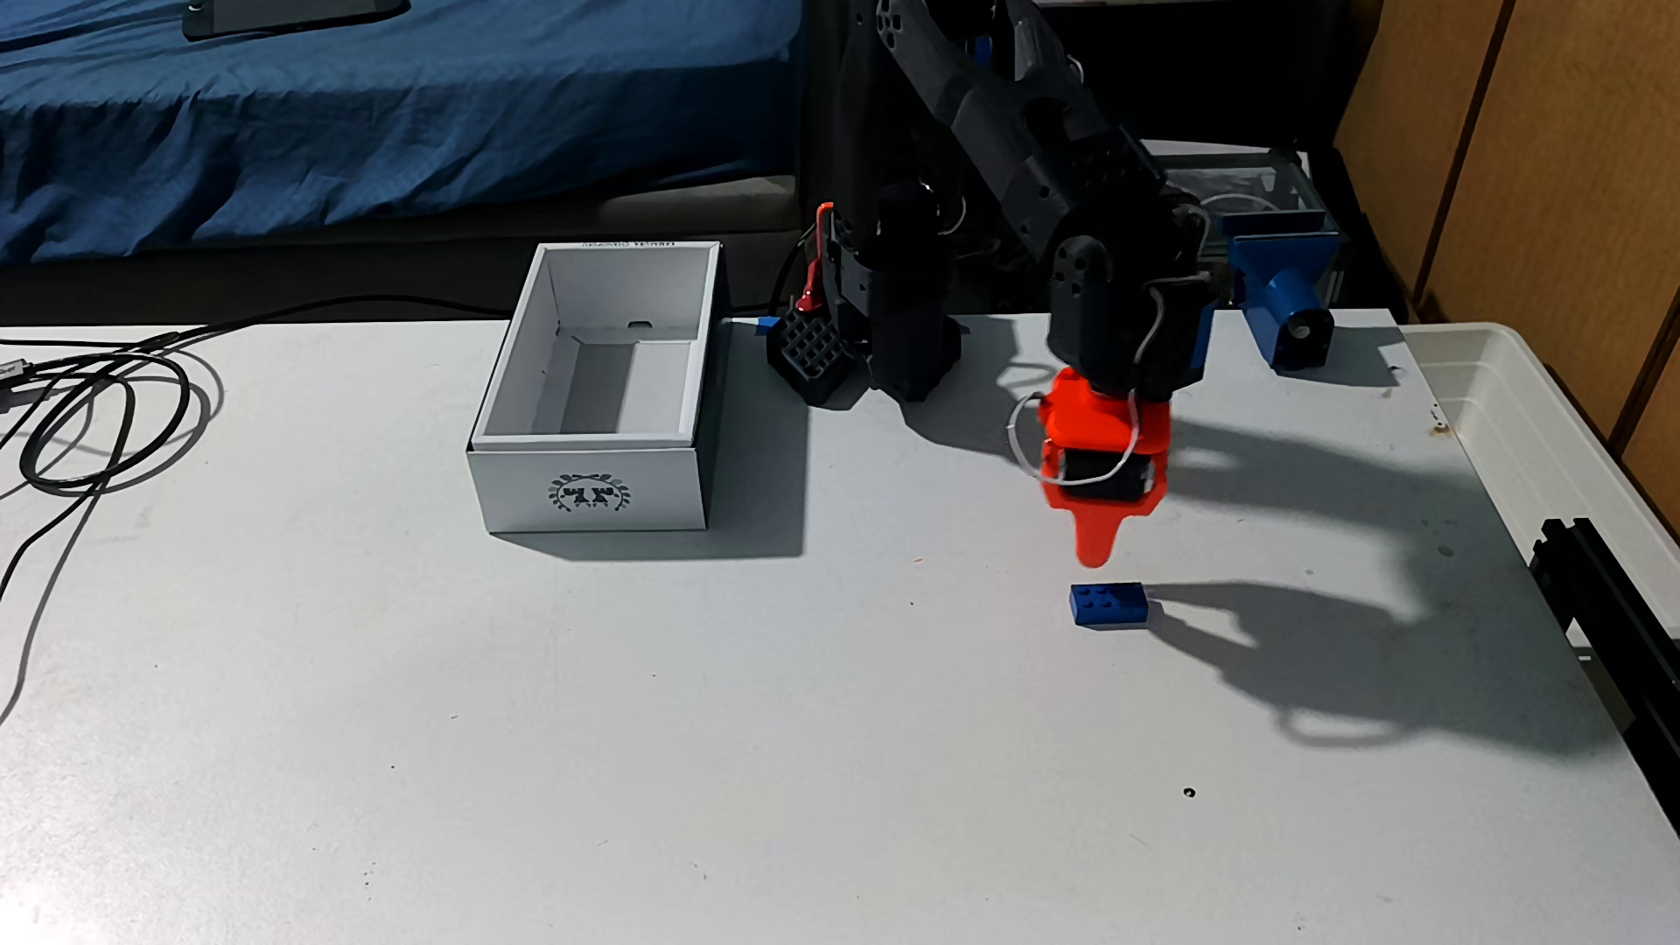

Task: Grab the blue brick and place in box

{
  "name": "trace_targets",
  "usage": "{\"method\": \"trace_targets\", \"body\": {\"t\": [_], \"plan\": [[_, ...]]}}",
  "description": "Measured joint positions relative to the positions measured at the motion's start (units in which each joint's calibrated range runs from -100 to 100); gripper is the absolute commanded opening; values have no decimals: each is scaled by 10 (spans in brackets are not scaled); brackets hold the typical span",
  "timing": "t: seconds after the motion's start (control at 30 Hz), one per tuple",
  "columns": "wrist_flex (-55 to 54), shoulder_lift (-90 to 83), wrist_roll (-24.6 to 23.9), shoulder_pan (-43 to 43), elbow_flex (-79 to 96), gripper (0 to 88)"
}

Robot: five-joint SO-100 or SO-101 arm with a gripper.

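While jaws hover, opening unclear | blue brick [1109, 603]: dark, studded, flat on table [636, 727]

Your gripper [1097, 536] shows as one orange tip in the fixed view, so you cannot tell whether its fingers are parted or together. The arm [1027, 118] is cut off by the top edge. The tub [1545, 427] at the desk's [636, 727] right edge runs out of frame, as do the cables [100, 427] at its left edge.
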Motion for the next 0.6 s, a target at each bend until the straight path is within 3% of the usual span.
{"method": "trace_targets", "body": {"t": [0.27, 0.47, 0.6], "plan": [[0, 0, 0, 7, -18, 18], [0, 0, 0, 7, -21, 173], [0, 0, 0, 7, -21, 191]]}}
